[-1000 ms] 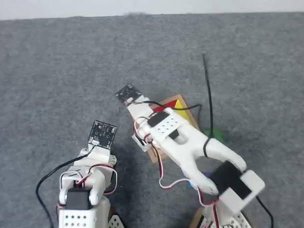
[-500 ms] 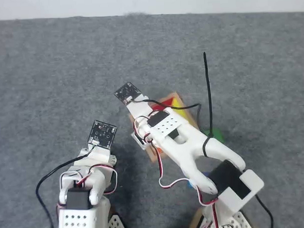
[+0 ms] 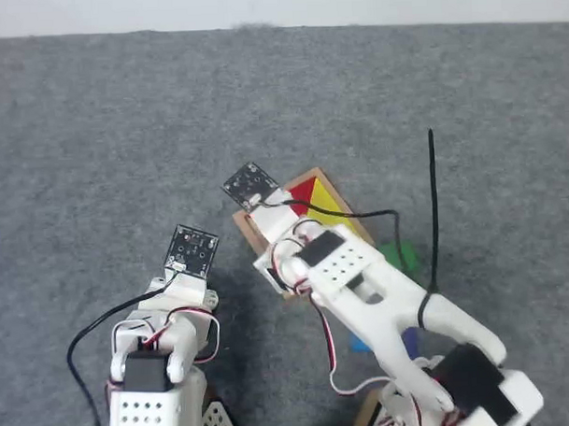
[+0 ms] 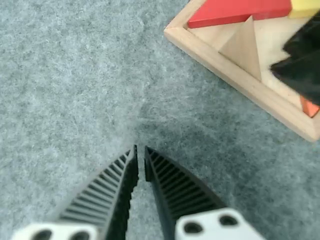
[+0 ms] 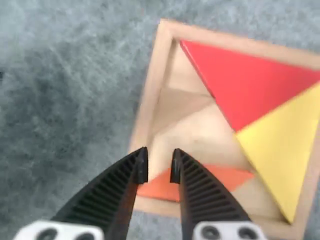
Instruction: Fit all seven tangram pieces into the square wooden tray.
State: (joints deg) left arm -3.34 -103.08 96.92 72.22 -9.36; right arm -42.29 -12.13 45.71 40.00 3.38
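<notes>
Hovering — I'm holding my right jaws, barely parted and empty, just over the orange piece [image 5: 200,182] lying along the tray [image 5: 150,95] rim.

No text can be read (0 labels).

In the high view, most of the wooden tray [image 3: 248,231] is covered by the right arm [image 3: 381,294]; a green piece [image 3: 399,257] and a blue piece [image 3: 360,344] are partly hidden by it.
</notes>
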